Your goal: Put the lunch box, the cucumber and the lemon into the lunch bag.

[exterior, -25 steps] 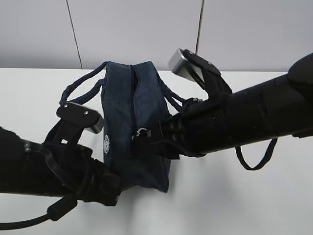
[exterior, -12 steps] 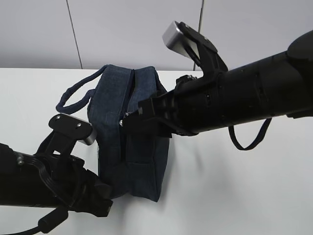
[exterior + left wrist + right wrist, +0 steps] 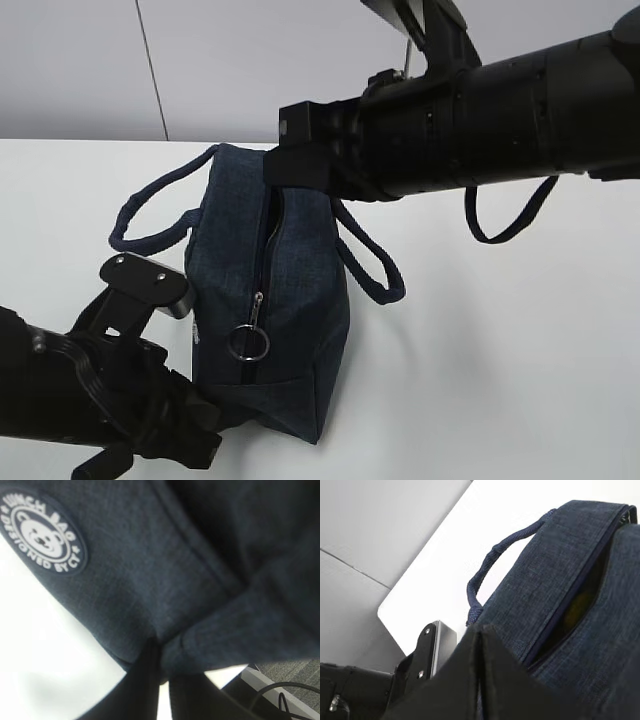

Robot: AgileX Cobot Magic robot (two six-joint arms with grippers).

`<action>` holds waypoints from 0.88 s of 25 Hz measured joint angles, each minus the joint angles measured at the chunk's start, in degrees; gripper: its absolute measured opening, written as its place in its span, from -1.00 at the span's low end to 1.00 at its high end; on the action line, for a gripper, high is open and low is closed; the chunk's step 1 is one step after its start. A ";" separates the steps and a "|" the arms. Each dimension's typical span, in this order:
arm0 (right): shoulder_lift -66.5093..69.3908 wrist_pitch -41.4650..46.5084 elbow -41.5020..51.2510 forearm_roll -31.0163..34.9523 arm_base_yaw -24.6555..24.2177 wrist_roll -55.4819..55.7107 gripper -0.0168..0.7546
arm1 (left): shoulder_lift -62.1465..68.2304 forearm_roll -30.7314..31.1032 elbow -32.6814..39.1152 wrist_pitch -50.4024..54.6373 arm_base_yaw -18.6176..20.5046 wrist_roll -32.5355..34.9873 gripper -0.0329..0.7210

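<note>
Left gripper [image 3: 159, 677]: nearest the camera, low at the bag's near bottom corner; fingers pressed together with a fold of navy fabric pinched between them, as the left wrist view shows.
Lunch bag [image 3: 300, 270]: stands on the white table [image 3: 520, 360], its long axis running from near to far; the zipper seam lies along the top and drops down the near end face.
Ring pull [image 3: 248, 343]: hangs free on the near end face, low down, touching no finger.
Logo patch [image 3: 42, 532]: round, white, on the bag's side wall just above the left grip.
Zipper opening [image 3: 580, 602]: gapes partway along the top; something yellow shows inside, probably the lemon [image 3: 577, 607], though too little is seen to be sure.
Lunch box and cucumber: not visible anywhere on the table; I judge they are inside the bag, but cannot confirm it.
Handles [image 3: 150, 215]: one loop falls to the left, the other to the right.
Right gripper [image 3: 290, 145]: farthest, above the bag's far top end; fingers shut together on nothing.
Key relation: the ring pull lies below and nearer than the right fingers, along the bag's long axis; the left arm is closer to it but is busy holding the corner.
</note>
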 joint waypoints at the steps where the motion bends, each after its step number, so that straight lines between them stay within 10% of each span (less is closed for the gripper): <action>1: 0.00 0.38 0.00 -0.55 0.00 0.00 -0.96 | 0.00 0.00 0.00 0.00 0.00 0.00 -0.94; 9: 0.00 12.61 0.00 -11.85 -0.05 -0.11 -0.91 | 0.00 0.00 0.00 0.40 0.00 0.00 -0.94; 16: 0.00 21.55 0.00 -21.03 -0.05 -0.11 -0.28 | 0.00 0.00 0.00 0.57 0.00 0.00 -0.94; 22: 0.67 26.40 0.00 -23.28 -0.05 -7.30 -0.19 | 0.00 0.00 0.00 0.66 0.00 0.00 -0.94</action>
